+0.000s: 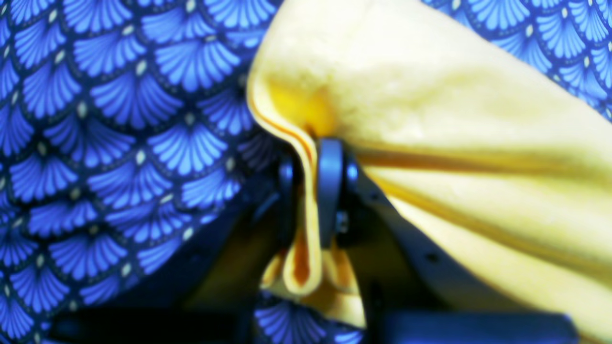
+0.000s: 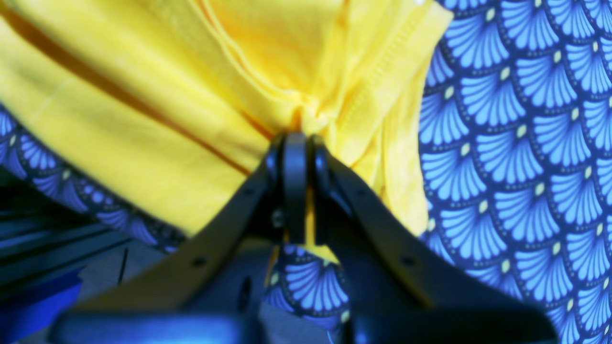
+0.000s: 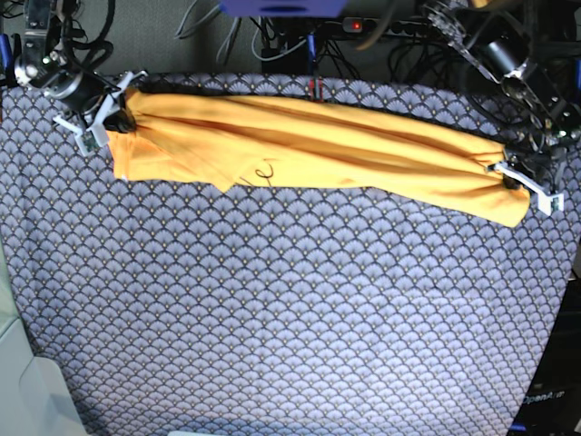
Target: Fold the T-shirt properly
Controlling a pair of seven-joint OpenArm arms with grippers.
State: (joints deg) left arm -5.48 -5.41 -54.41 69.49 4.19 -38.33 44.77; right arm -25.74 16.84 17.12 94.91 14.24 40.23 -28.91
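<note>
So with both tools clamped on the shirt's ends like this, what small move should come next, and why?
Probably move the left tool's end inward, toward the middle of the shirt, while the right tool holds its end still. The T-shirt hangs stretched in a long bunched band along the far edge, pinched by the left tool and right tool, so this gives it some slack.

Soft matt cotton T-shirt (image 3: 309,145), matt printed cloth tablecloth (image 3: 272,309), smooth dark plastic left gripper (image 1: 311,191)
</note>
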